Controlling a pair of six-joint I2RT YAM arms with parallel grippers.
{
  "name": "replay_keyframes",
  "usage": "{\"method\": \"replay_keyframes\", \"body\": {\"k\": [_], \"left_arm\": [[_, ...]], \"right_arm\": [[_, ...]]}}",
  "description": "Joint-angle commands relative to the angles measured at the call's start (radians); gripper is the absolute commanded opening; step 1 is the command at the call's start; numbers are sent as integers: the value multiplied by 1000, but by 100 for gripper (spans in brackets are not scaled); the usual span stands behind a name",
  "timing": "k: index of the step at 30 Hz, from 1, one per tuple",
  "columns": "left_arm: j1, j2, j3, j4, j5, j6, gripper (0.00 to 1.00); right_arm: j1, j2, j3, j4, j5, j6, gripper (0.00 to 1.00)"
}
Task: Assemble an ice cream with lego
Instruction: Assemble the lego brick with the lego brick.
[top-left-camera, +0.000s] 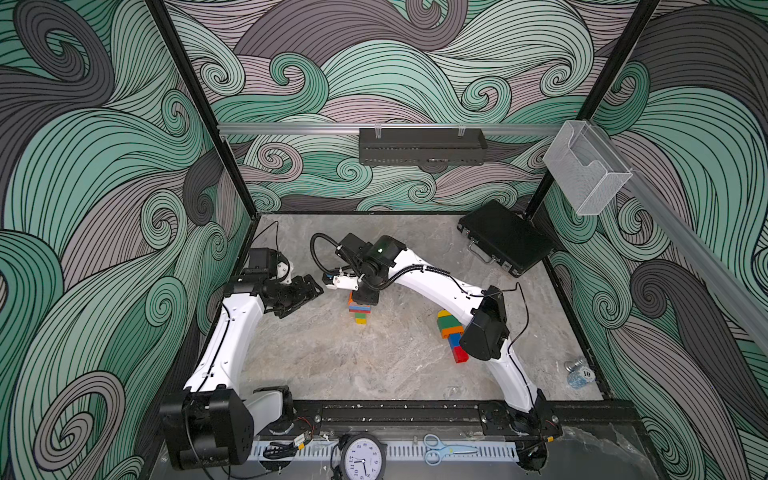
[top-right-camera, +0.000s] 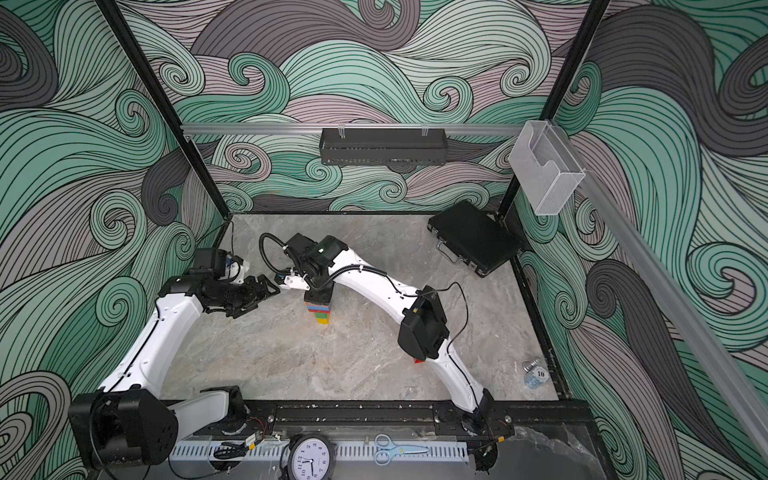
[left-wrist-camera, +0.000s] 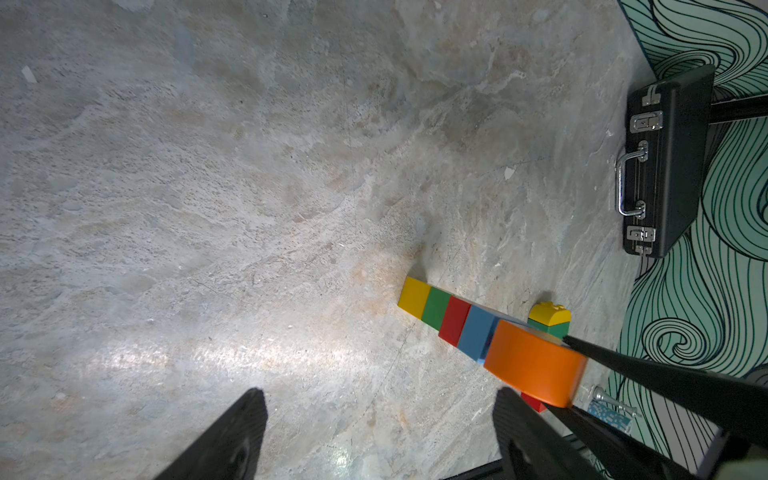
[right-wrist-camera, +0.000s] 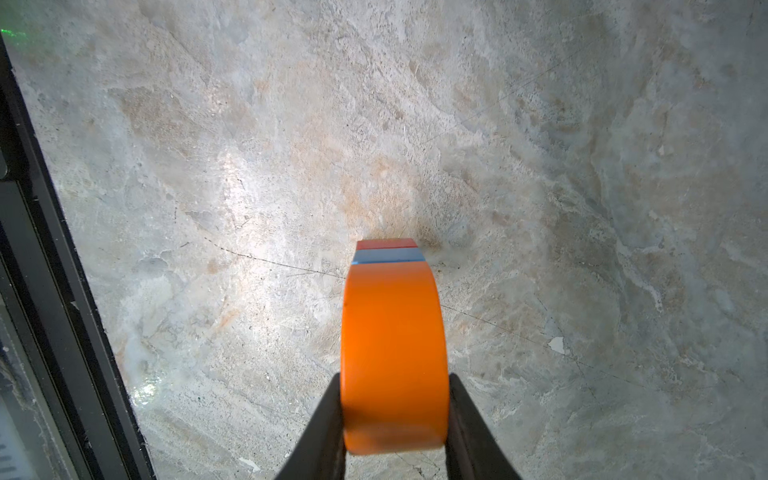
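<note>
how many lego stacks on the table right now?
2. One tower mid-table, its orange top brick in the jaws of the right gripper; one stack beside the right arm's elbow, partly hidden behind it.

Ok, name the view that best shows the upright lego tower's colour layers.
Left wrist view: the upright tower of plastic lego bricks appears side-on: yellow, green, red, blue, then an orange round-topped brick. Right wrist shows only orange plus blue and red slivers; both top views foreshorten it under the right end effector.

The tall plastic brick stack (left-wrist-camera: 478, 332) runs yellow, green, red, blue, orange. Teal-and-grey swirls cover the walls (top-left-camera: 83, 166).
</note>
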Motion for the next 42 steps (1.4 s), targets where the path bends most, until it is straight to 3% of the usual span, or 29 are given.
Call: {"method": "replay_keyframes", "body": {"k": [1,23,32,42], "left_arm": [[14,-7,27,-23,17,20,86],[20,-8,25,-29,26,25,86],[22,-6,27,-31,29,31,86],[23,-7,23,-30,27,35,86]], "right_arm": [[4,5,-4,-29,12,-5,0],[19,-1,-105,-33,35,20,0],[14,72,-21,-175,-52,-3,0],[4,119,16,-181,35,43,0]]}}
